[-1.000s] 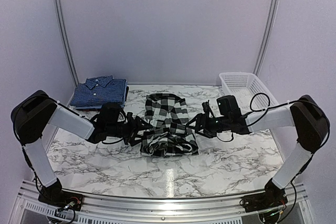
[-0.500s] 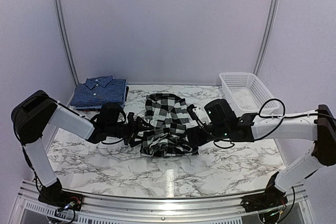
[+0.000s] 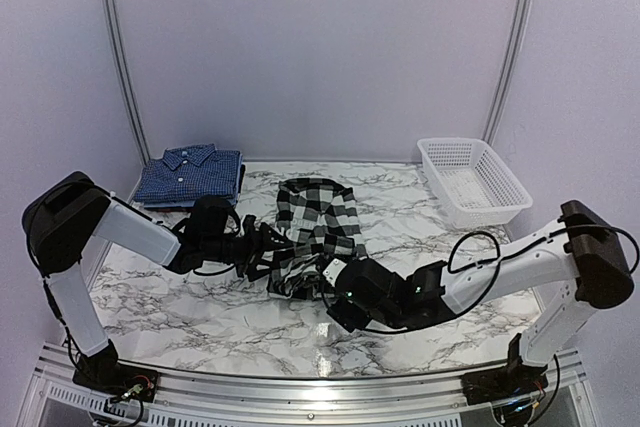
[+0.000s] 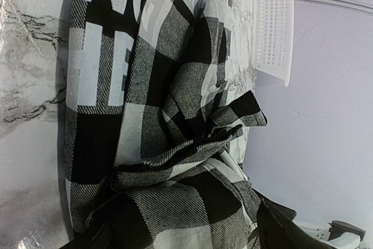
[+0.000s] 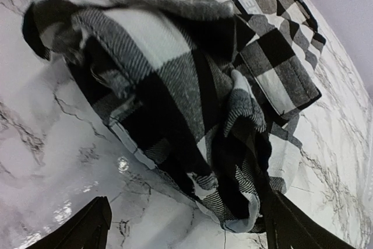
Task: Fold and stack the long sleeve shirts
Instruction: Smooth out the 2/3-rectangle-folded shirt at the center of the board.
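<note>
From above, the checked shirt (image 3: 318, 232) lies mid-table on the marble table (image 3: 200, 317), its long axis running from my bases toward the far wall and leaning slightly left at the far end. I cannot tell which end carries the collar. 1 folded pile of dark blue shirts (image 3: 190, 175) sits at the far left corner, well apart from it, and the white basket (image 3: 497, 209) stands at the far right. My left gripper (image 3: 262, 252) is at the shirt's left edge and my right gripper (image 3: 330, 292) is low at its near end. I judge the fold of this shirt half done, since the near end is rumpled. In the left wrist view, my left fingers stand wide with bunched cloth lying between them; I see no pinch, so I read that jaw as released around the fabric. The white lettering runs along the flatter far panel. In the right wrist view, my right fingers are spread wide over bare marble, grasping nothing, with the shirt's crumpled hem just ahead. Next I would need both jaws clenched on that hem's 2 corners, to pull it flat and fold it along the long axis before carrying it to the pile.
</note>
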